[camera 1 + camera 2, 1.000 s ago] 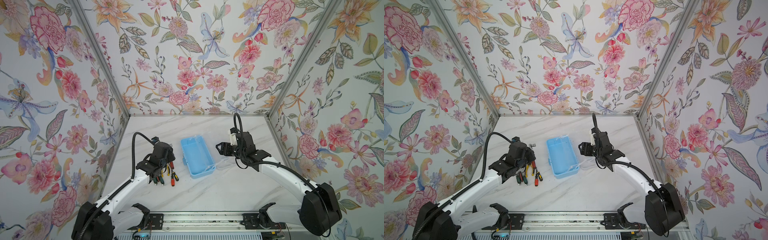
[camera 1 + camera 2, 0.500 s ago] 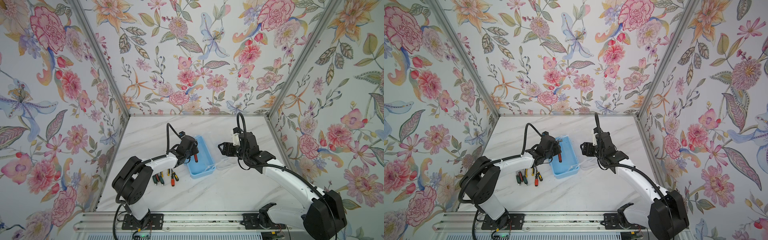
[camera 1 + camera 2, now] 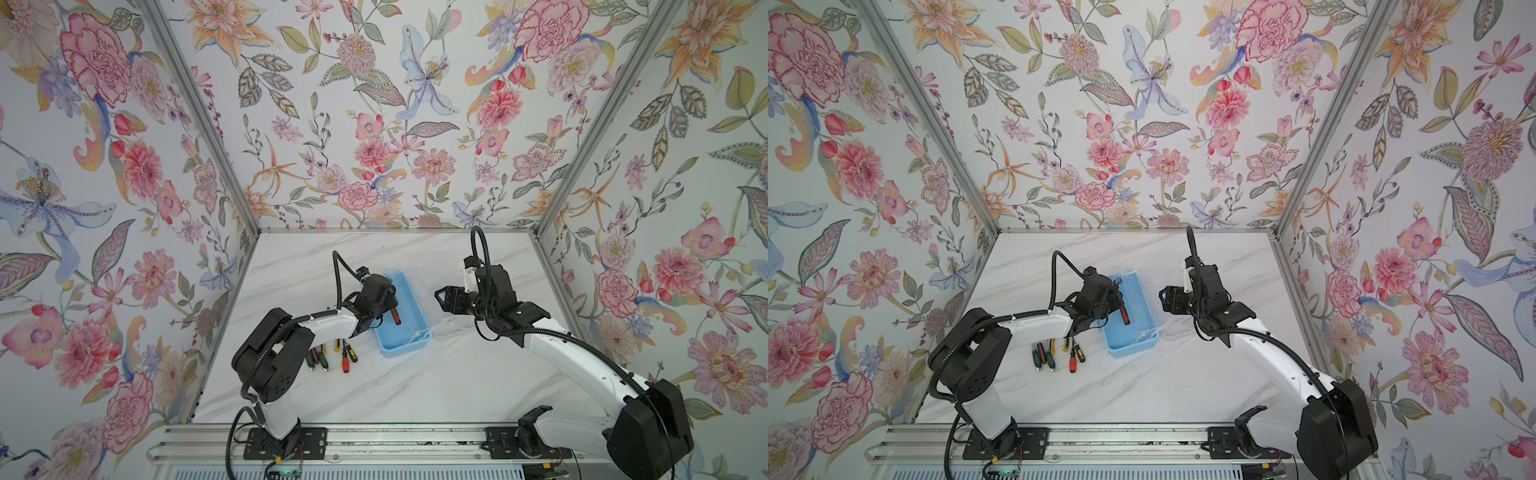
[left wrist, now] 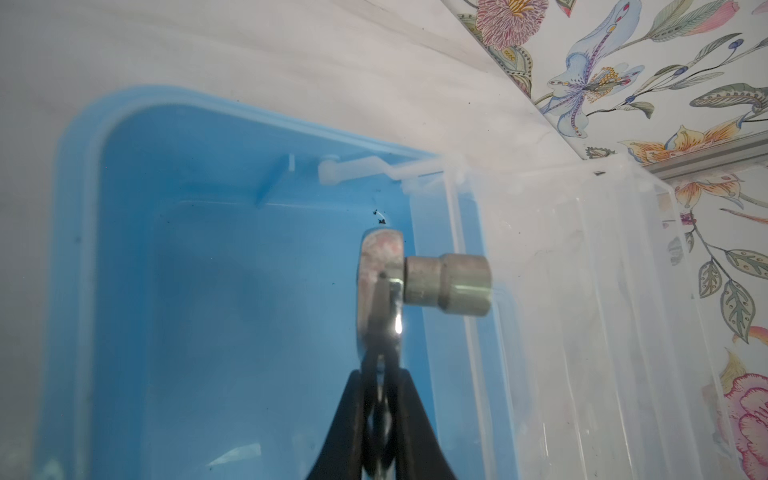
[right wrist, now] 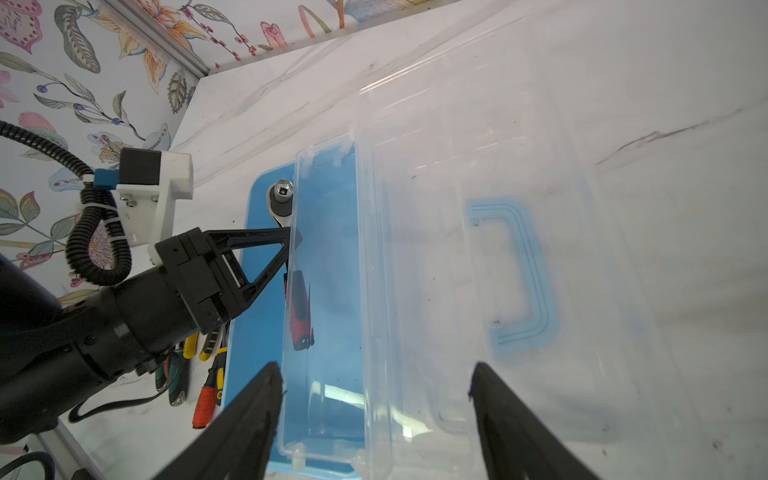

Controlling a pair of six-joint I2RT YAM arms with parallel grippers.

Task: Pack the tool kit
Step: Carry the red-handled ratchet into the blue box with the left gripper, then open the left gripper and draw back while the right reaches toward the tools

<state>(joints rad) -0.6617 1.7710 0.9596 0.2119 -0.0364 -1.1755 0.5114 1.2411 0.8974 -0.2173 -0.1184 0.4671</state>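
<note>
Several tools left on the table, one ratchet going in

Several loose tools [image 3: 345, 362] lie nearest the arms' bases on the white marbled table [image 3: 415, 386]: orange-and-black and green-handled screwdrivers, with yellow handles among them. The left arm [image 3: 324, 324] covers their far ends, so no exact count is possible, and calling the yellow pieces pliers is only a guess.

Just beyond them sits the small light-blue plastic box [image 3: 405, 348], open. Over its inside, the left gripper [image 4: 380, 386] is clamped tight on the neck of a chrome ratchet [image 4: 380, 270] with a red-and-black handle. A dull metal socket [image 4: 446, 286] juts sideways from the ratchet's head. Whether the handle's end touches the box floor cannot be told.

The box floor that shows in the left wrist view is bare, though the gripper hides a strip of it. I judge the packing to be at its first item, with the table tools and the closing of the lid left to do.

Beside the box, the transparent lid [image 5: 436, 208] with its blue U-shaped handle [image 5: 528, 274] lies folded back on the table. In both top views it is nearly invisible. The right gripper [image 5: 374, 374] hovers over the lid with its jaws wide apart, holding nothing.
</note>
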